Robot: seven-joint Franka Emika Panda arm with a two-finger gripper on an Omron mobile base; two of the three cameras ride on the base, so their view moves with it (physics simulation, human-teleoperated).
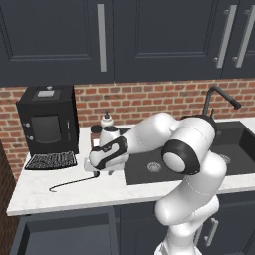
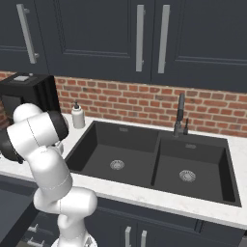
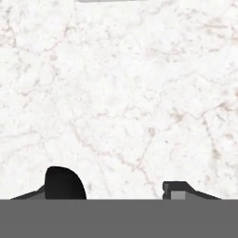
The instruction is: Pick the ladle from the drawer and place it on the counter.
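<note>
The thin black ladle (image 1: 69,182) lies flat on the white speckled counter (image 1: 45,196), in front of the coffee machine. Its hooked end points left and its other end reaches under my hand. My gripper (image 1: 95,172) hangs just above that end, open, with mostly bare counter (image 3: 121,93) between its fingers. In the hand view, the gripper (image 3: 116,193) has a round black shape (image 3: 65,183) at its left fingertip, probably the ladle's bowl. The dark drawer (image 1: 64,233) stands pulled out below the counter edge at the lower left.
A black coffee machine (image 1: 47,122) with a drip grate stands at the back left. A white soap bottle (image 1: 106,119) and a small jar (image 1: 95,132) sit behind my hand. The black double sink (image 2: 154,159) with its faucet (image 2: 180,113) lies to the right.
</note>
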